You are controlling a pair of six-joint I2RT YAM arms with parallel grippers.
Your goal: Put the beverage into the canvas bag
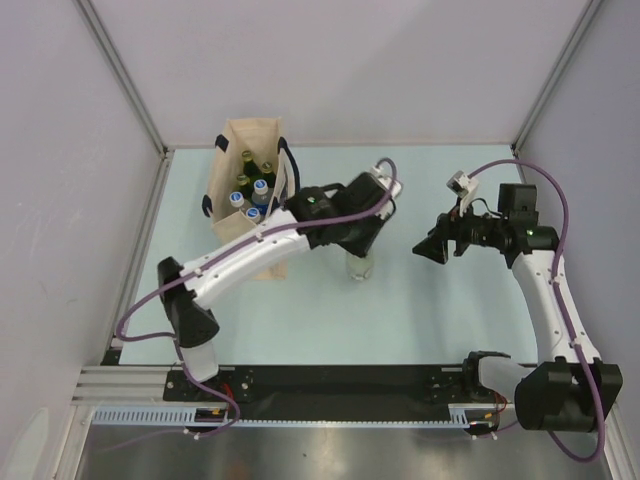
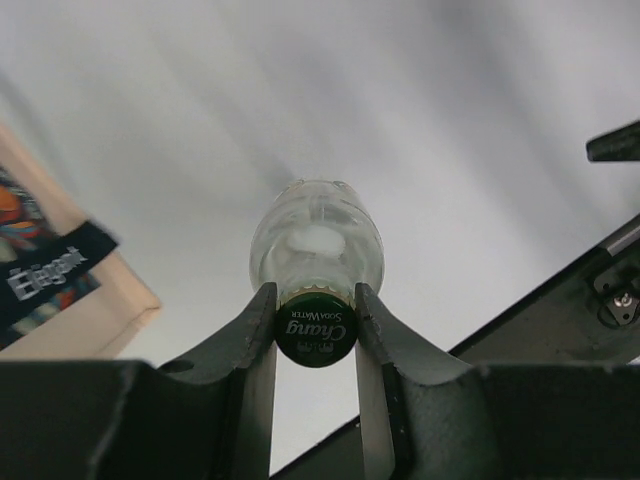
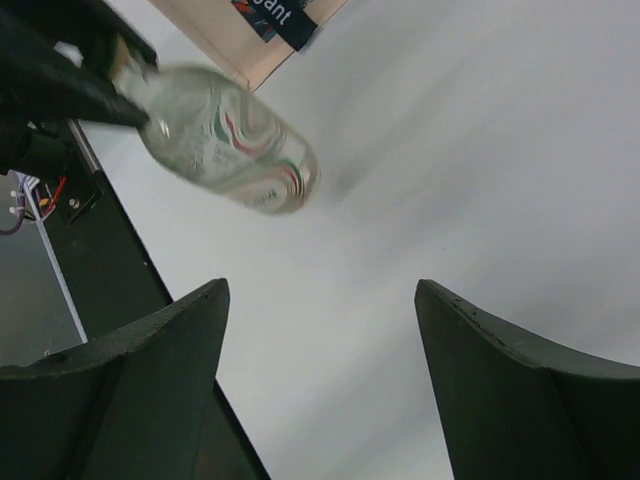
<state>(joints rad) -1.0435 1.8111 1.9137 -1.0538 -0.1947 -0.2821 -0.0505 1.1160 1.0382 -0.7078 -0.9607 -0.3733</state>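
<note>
The bottle (image 1: 359,265) is out on the table (image 1: 420,330), right of the bag (image 1: 228,135) and apart from it, not inside. It's clear glass, upright, with a dark green cap (image 2: 315,335) reading "Chang Soda Water". The left gripper (image 2: 315,312) has it by the neck: both fingers (image 2: 262,320) press against the cap from either side, jaws clamped on the bottle (image 2: 315,235). Whether the base sits on the table or hangs just above it, I can't tell; the right wrist view shows a faint shadow just beside the bottle's (image 3: 225,140) bottom. From above, the left gripper (image 1: 362,235) covers the bottle's top, the arm reaching across in front of the bag. The bag stands upright at the far left of the table, beige with dark straps, and it holds several capped bottles (image 1: 252,190). Its printed patch (image 2: 40,270) shows at the left edge of the left wrist view. Over on the right, the right gripper (image 1: 430,247) hangs near the bottle, pointed toward it, jaws wide apart and holding nothing; its own view shows the fingers (image 3: 150,370) spread, the right gripper (image 3: 320,290) framing bare table.
</note>
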